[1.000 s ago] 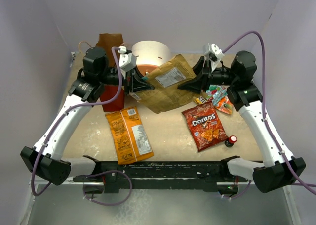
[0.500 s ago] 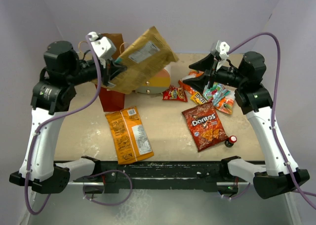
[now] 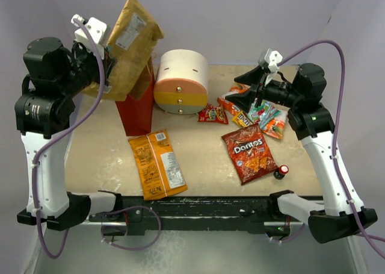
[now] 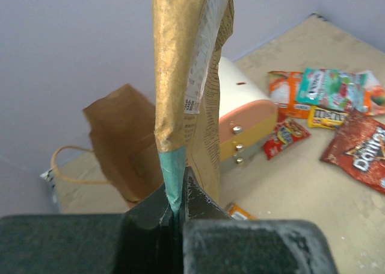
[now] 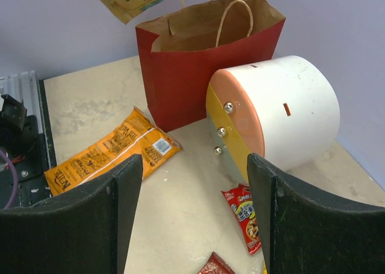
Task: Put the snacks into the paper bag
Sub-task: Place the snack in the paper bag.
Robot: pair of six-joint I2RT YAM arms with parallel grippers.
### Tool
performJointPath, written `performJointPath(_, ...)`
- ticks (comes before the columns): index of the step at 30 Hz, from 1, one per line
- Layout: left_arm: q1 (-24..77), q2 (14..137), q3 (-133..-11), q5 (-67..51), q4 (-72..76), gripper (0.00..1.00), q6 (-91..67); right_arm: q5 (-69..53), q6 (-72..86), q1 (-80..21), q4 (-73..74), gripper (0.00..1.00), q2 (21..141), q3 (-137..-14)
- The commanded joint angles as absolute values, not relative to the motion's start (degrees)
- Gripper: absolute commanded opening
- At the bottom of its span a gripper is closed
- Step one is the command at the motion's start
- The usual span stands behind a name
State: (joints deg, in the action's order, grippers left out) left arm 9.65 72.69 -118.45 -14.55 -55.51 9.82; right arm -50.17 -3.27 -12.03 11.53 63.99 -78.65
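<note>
left tool (image 4: 175, 197) pinches tan chip bag (image 4: 183, 75), grip visible from wrist and top | right tool (image 5: 195, 217) spread apart

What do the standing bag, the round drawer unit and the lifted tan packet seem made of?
Paper bag: matte kraft paper, brown inside, red outside; creased along the top.
Drawer unit: perhaps painted wood or plastic, smooth, matte; small shiny metal-looking knobs.
Tan packet: thin crinkly film, perhaps paper-faced; wrinkled, faint sheen.

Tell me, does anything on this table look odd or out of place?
A small red-capped bottle sits by the Doritos bag near the front edge; it isn't a snack. Nothing looks spilled or torn.
</note>
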Motion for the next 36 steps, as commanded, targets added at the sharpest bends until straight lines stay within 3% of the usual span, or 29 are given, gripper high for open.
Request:
performJointPath(1,8.4,75.9,-122.3,-6.1,-53.3,0.00,9.1,-49.9,-3.9,-11.9,10.8,0.73,63.8,-80.7)
performJointPath(26,3.7,89.1,-132.6,-9.2,-50.2,0.00,4.0,-52.3,-3.3,-11.9,9.8,0.74,63.5,-79.1)
performJointPath(36,3.6,88.6,-126.5,-6.6,-47.7,0.00,3.0,-52.2,-3.6,-11.9,9.9,0.75,63.4,-78.6)
